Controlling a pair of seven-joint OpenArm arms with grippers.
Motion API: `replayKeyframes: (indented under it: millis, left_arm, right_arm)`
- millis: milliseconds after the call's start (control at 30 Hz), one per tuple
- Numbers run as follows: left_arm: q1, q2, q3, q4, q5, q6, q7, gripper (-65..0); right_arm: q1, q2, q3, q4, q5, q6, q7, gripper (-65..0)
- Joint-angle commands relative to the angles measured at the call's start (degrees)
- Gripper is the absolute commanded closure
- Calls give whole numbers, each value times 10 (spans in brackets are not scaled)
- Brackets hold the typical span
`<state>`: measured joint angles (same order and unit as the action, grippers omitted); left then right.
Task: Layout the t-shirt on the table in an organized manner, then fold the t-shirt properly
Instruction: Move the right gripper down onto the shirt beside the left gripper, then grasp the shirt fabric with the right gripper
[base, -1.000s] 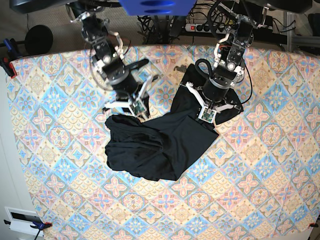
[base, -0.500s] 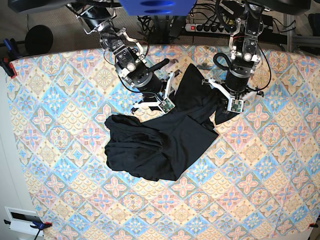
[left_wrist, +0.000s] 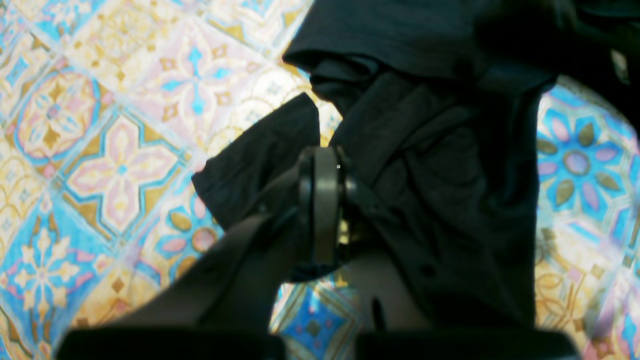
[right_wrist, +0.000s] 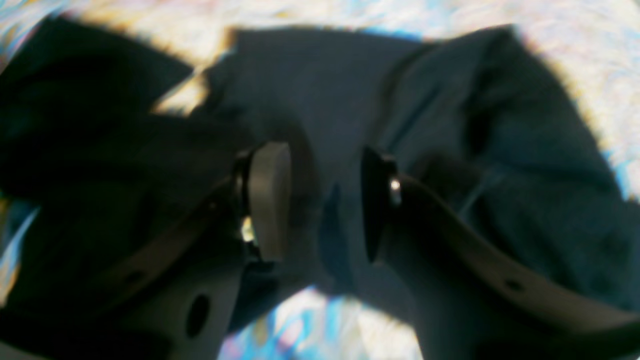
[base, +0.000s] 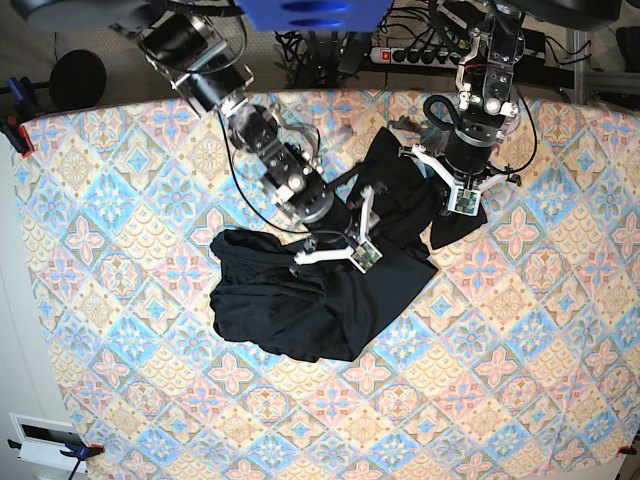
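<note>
On the left of the base view the table (base: 110, 300) lies bare, its patterned cloth flat out to the edge. The shirt (base: 300, 300) sits near the middle as a bunched black heap, its bulk on the near left side, with folds and overlapping layers, and a narrower part running up to the far right. No sleeve, hem or collar is clearly spread out, so the layout step is, as I judge it, only begun; the folding has not started.

Just right of the heap's far edge, the right gripper (base: 335, 255) hangs over the middle of the shirt. In its wrist view the right gripper (right_wrist: 322, 200) has its jaws apart with dark fabric below and between them, but nothing is pinched; the picture is blurred, so I cannot tell whether the tips touch the cloth.

Farther right, the left gripper (base: 462, 205) is at the far right end of the shirt. In its wrist view the left gripper (left_wrist: 325, 165) is closed with its fingers pressed together and nothing seen clamped between them; the cloth lies on the table beneath the gripper, and the table pattern shows beside and under it. So no end of the shirt is held; it lies on the table by the look of it.

What is left, I judge: pull the shirt open, flatten the body and both sleeves on the table, then make the folds. The right side of the table is free for that.
</note>
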<state>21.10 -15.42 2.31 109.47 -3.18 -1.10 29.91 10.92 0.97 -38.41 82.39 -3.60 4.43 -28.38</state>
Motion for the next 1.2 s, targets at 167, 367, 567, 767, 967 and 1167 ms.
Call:
replayKeyframes:
  millis: [167,367,567,767,967,1167]
  left_arm:
    - [-2,-6,-3,10,2,4,-13,0]
    - [-2,-6,-3,10,2,4,-13,0]
    - [-3,-7,-4,10,2,4,-13,0]
    - [-3,-7,-4,10,3,4,-13,0]
    - [-6,-7,-4,10,3,4,-13,0]
    - [-7,-7,-4,10,3,4,-13,0]
  right_arm:
    - [62,-22,0,-61,3,4,13,-230]
    - [100,-23,2,-93,3,4,13,-231]
    - [131,0,3,-99,4,4,13,-232]
    - [130,35,29,-97,4,4,13,-232]
    - [128,54,34,-89,4,4,13,-232]
    - [111,54,34,-34,4,4,13,-232]
